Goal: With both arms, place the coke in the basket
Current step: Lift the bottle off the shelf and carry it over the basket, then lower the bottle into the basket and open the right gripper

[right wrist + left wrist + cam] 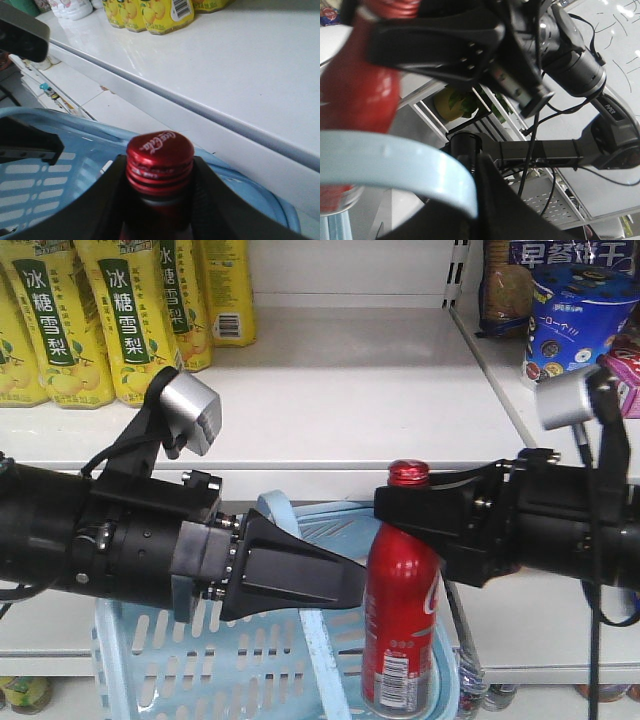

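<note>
Two arms on the job here, and each has its own half of it. The right gripper (pixel 402 502) is clamped narrowly on the coke (pixel 400 610), pinching the slim neck just under the red cap. In the right wrist view the fingers (pixel 220 210) hug both sides of the neck, with the threaded cap sitting proud above them. That is a sensible hold: the collar under the cap gives a ledge, so the bottle hangs upright and cannot slide down through the grip.

Across from it, the left gripper (pixel 350 580) shows as a wedge drawn together to a point. The pale blue handle (pixel 315 650) of the basket (pixel 200 660) runs up right behind it, and the left wrist view has that handle curving across just over the black finger. I read that as closed on the handle, steadying the basket so its opening sits under the bottle, though the contact itself is hidden.

Where is the coke? Hanging at the basket's right-hand end, barcode panel low against the blue wall. Whether its base is already inside the rim or just in front of it, I cannot tell. It is clear of the white shelf (pixel 350 390) and the yellow drink bottles (pixel 130 320) behind. My judgement: the lowering and release remain to be done
</note>
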Tool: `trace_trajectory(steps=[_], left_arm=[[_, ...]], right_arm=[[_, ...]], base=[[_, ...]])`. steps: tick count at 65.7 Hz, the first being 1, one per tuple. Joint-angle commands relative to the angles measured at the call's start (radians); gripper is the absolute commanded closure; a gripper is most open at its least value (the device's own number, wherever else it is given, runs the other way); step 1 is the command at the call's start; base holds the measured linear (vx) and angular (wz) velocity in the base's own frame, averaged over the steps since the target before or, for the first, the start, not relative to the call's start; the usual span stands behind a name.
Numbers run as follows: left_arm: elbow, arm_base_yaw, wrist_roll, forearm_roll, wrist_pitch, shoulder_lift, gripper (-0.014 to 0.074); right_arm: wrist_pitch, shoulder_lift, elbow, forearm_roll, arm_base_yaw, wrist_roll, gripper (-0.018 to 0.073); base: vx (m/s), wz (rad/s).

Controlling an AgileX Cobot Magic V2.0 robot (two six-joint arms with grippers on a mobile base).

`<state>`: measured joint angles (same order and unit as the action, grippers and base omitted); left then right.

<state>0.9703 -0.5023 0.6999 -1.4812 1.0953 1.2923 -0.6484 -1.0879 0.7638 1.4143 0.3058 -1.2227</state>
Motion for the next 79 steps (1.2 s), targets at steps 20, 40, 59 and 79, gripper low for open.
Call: trace_trajectory(steps=[20,40,59,79], left_arm=[[0.026,-0.006,0.009,-0.084,0.016,-0.033,0.0602],[0.026,-0.006,0.009,-0.085,0.016,-0.033,0.0602],[0.026,-0.006,0.009,-0.084,0.016,-0.033,0.0602],[0.026,-0.006,0.009,-0.084,0.016,-0.033,0.0602]], right_arm=[[0.187,-0.067,0.033,0.081,0.147,-0.01,0.0519],[0.205,-0.081,0.033,0.07,0.147,-0.014,0.0214],[0.22,-0.076,0.033,0.061,0.147,-0.008,0.0013],[0.252,0.065,0.033,-0.087,0.141,0.079,0.0356]], base=[[0.0,0.0],[0.0,0.0],[0.0,0.0],[0.0,0.0]])
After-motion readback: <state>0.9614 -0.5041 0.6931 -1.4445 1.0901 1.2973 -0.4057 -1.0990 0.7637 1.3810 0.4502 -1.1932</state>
